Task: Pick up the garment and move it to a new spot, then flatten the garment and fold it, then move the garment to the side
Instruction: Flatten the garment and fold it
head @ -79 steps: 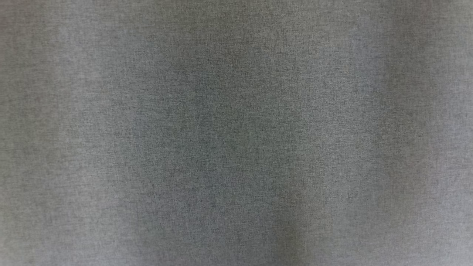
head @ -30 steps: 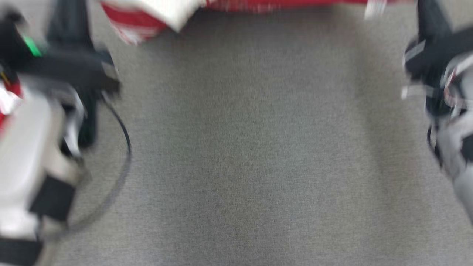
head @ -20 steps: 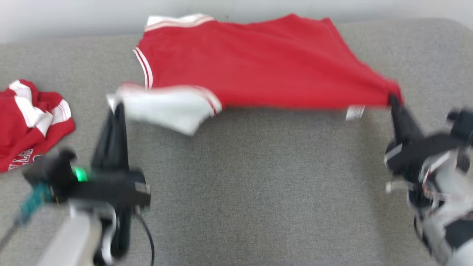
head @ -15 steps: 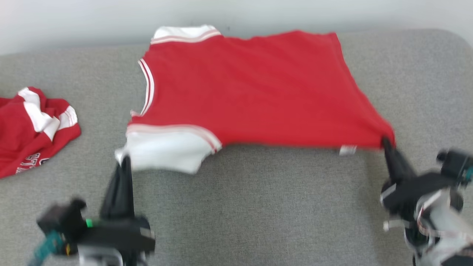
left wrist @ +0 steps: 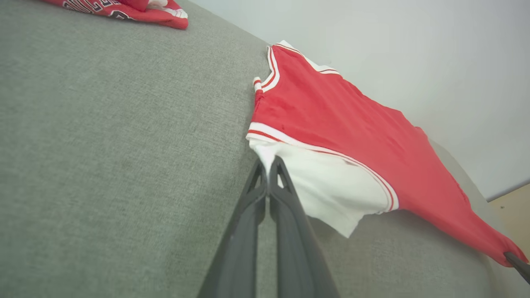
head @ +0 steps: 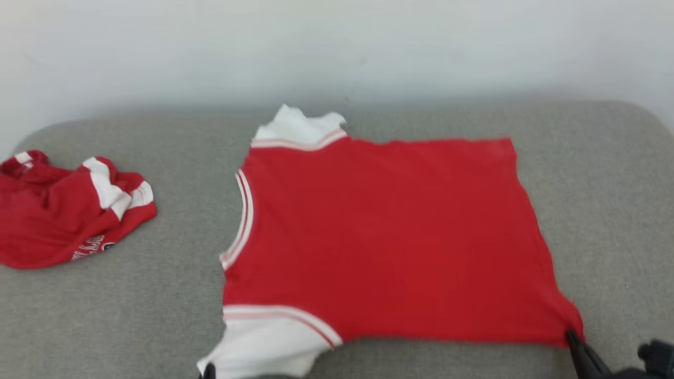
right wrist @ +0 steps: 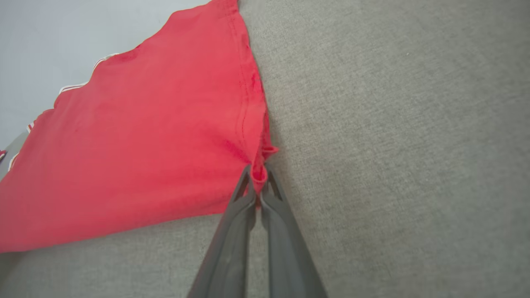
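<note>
Grey cushion (head: 131,316): garment (head: 389,242) crosswise, collar (head: 241,223) leftward

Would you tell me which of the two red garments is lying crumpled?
The lettered red heap at far left; the spread shirt lies flat.

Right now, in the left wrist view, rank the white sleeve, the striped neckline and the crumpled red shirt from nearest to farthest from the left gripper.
1. White sleeve: pinched in the left gripper.
2. Striped neckline: farther along the same garment, beyond the sleeve.
3. Crumpled red shirt: farthest, lying apart at the view's upper left.
</note>
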`<state>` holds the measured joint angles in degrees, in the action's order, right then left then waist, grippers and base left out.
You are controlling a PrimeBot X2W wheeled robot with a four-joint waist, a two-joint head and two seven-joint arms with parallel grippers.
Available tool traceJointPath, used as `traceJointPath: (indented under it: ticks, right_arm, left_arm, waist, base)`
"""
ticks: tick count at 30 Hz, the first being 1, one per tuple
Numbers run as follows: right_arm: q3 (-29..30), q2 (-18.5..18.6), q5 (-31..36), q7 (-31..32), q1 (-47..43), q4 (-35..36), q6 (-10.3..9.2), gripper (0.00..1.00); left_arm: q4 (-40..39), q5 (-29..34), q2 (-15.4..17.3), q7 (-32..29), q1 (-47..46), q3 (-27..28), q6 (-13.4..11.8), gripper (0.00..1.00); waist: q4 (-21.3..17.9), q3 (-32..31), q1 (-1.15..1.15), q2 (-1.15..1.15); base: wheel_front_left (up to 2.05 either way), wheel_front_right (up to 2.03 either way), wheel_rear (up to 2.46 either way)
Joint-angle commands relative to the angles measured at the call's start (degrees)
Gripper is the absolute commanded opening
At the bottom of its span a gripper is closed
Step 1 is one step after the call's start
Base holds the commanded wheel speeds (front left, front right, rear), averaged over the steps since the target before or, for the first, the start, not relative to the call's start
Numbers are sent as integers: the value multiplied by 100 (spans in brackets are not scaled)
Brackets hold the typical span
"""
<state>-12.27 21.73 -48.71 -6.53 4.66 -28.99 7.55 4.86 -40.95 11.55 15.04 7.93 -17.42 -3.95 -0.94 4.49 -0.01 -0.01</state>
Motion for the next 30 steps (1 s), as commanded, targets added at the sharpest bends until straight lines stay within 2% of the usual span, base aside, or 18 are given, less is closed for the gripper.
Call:
traceJointPath:
  ticks: [1,7,12,16,22,30]
  right_arm:
    - [123,2,89,34,-202,42,-13,0]
    - [782,-162,459,465,-1063,324,-13,0]
    - [1231,-495,796,874,-1372,758,-13,0]
    - [1473,-832,1124,1339,-1240,1185,-14,0]
    - [1609,-1121,1311,1885,-998,1662,-14,0]
    - [1720,-1296,1420,2363,-361,1664,-14,0]
  left_arm:
    - [9,62,-34,20,174,66,30,0]
    - [163,150,-126,21,602,26,157,0]
    - [204,209,-150,20,599,65,231,0]
    - [178,260,-161,-8,300,0,348,0]
    - [172,455,-31,-158,-248,-95,432,0]
    - [374,578,199,-519,-1151,-169,592,0]
  waist:
    - [184,-315,1,1]
    - [352,-548,1,1]
    - [308,-533,1,1]
    - [140,-421,1,1]
    - [-86,-271,1,1]
    - [-279,-31,1,1]
  base:
    - [0,0,0]
    - [0,0,0]
    - [0,0,0]
    - [0,0,0]
    - [0,0,0]
    - [0,0,0]
